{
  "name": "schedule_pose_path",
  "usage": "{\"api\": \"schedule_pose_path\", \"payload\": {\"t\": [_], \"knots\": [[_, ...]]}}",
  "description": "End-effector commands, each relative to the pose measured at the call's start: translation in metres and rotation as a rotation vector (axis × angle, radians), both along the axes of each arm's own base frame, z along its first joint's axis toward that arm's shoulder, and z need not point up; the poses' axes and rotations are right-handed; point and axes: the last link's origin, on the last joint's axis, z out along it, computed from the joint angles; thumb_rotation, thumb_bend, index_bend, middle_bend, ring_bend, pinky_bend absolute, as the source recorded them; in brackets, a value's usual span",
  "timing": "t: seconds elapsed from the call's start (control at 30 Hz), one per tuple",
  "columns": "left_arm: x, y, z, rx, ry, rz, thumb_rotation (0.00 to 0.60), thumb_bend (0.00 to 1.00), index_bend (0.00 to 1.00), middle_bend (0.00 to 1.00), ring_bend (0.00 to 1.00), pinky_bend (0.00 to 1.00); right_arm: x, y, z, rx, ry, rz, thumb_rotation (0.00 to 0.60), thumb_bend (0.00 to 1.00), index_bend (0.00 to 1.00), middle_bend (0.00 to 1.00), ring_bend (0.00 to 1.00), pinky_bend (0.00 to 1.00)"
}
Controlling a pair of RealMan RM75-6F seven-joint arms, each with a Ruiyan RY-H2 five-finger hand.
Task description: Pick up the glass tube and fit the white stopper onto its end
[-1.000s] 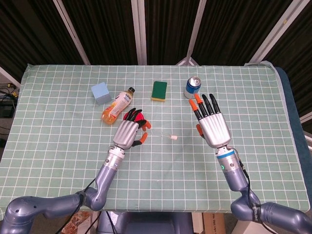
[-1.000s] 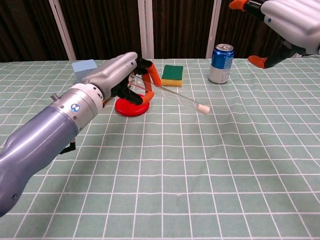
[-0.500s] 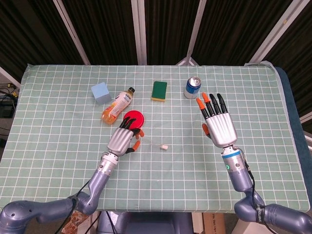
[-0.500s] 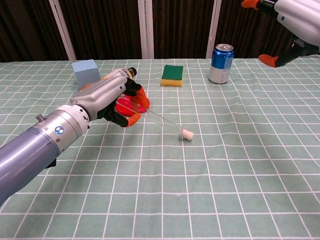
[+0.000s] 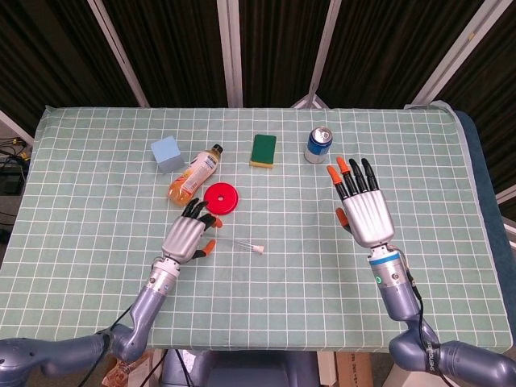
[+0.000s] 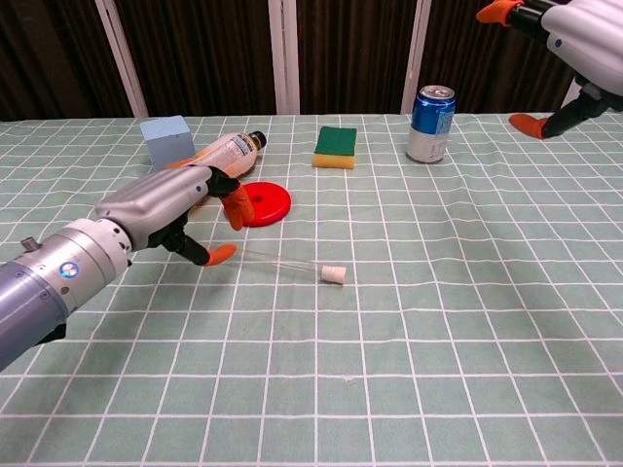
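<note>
The glass tube (image 5: 241,244) (image 6: 280,260) lies flat on the green checked cloth, and the white stopper (image 5: 260,248) (image 6: 334,273) sits on its right end. My left hand (image 5: 189,235) (image 6: 173,208) hovers around the tube's left end with its fingers spread, holding nothing and not touching the tube. My right hand (image 5: 365,211) (image 6: 574,37) is raised well to the right, flat and open, with nothing in it.
A red disc (image 5: 221,197) (image 6: 261,203) lies just behind the left hand. An orange juice bottle (image 5: 195,174) lies on its side beside a blue cube (image 5: 166,153). A green sponge (image 5: 263,150) and a blue can (image 5: 319,145) stand farther back.
The left hand drew back toward the near left, carrying the stoppered tube off the red disc, set it down and let go. The right hand drifted slightly right.
</note>
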Motion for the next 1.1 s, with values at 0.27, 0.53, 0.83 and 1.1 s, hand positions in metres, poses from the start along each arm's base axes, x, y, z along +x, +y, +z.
{"api": "schedule_pose_path", "payload": {"t": [0.27,0.53,0.83,1.1], "knots": [[-0.024,-0.01,0.032,0.0,0.054,0.096,0.6,0.33,0.22,0.25,0.05,0.0,-0.009,0.012,0.002,0.012,-0.027,-0.038,0.6,0.39,0.0,0.0,0.0,0.0],[-0.047,-0.025,0.09,0.06,0.041,0.129,0.6,0.17,0.12,0.12,0.0,0.0,-0.038,0.047,0.022,0.072,-0.136,-0.193,0.6,0.32,0.0,0.0,0.0,0.0],[-0.105,-0.075,0.17,0.154,0.117,0.156,0.6,0.11,0.01,0.0,0.0,0.0,-0.099,0.11,0.068,0.116,-0.216,-0.454,0.6,0.31,0.0,0.0,0.0,0.0],[-0.159,-0.138,0.219,0.233,0.118,0.269,0.6,0.1,0.0,0.0,0.0,0.0,-0.145,0.16,0.096,0.033,-0.218,-0.49,0.6,0.31,0.0,0.0,0.0,0.0]]}}
